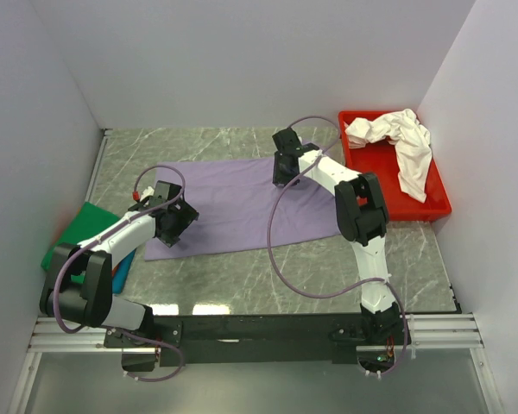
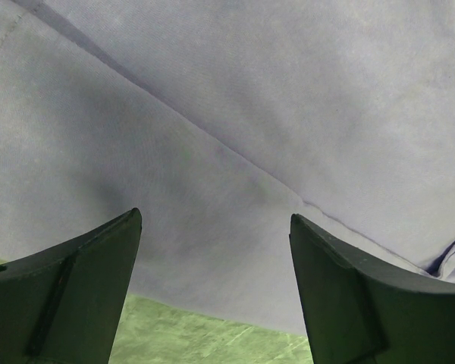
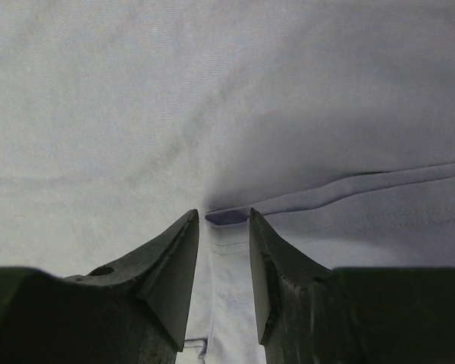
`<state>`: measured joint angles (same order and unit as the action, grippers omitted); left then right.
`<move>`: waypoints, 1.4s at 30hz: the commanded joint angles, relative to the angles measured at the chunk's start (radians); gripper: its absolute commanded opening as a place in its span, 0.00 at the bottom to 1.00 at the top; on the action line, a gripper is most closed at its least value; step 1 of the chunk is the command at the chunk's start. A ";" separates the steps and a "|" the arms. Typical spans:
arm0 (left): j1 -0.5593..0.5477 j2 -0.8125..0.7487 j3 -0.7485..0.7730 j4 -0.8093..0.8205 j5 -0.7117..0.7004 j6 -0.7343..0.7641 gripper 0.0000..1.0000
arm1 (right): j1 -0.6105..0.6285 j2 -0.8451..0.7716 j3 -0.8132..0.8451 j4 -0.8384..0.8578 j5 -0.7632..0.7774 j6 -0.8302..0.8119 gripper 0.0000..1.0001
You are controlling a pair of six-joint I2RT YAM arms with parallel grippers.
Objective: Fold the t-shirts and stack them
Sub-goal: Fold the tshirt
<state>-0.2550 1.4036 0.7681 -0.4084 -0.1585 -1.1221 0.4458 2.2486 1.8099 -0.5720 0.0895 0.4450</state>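
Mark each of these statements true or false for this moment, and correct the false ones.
1. The lavender t-shirt lies spread out on the table. True.
2. The white t-shirt lies folded flat on the table. False: it sits crumpled in the red tray.
3. The left end effector is shut on cloth. False: its jaws stand wide open over the lavender t-shirt's near edge.
4. A green t-shirt lies at the table's left side, beside the left arm. True.
5. The right end effector is over the red tray. False: it is at a seam fold of the lavender t-shirt.
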 commanded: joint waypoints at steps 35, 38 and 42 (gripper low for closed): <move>-0.004 -0.022 -0.016 0.040 -0.003 -0.007 0.84 | 0.039 -0.112 -0.003 -0.025 0.088 0.011 0.08; -0.004 -0.020 -0.019 0.042 -0.001 -0.008 0.84 | 0.047 -0.130 -0.006 -0.014 0.082 0.004 0.07; -0.004 -0.018 -0.020 0.042 -0.001 -0.007 0.84 | 0.056 -0.124 0.015 -0.020 0.076 -0.003 0.07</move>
<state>-0.2550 1.4036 0.7559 -0.3859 -0.1574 -1.1225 0.4835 2.1746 1.8099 -0.5968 0.1543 0.4511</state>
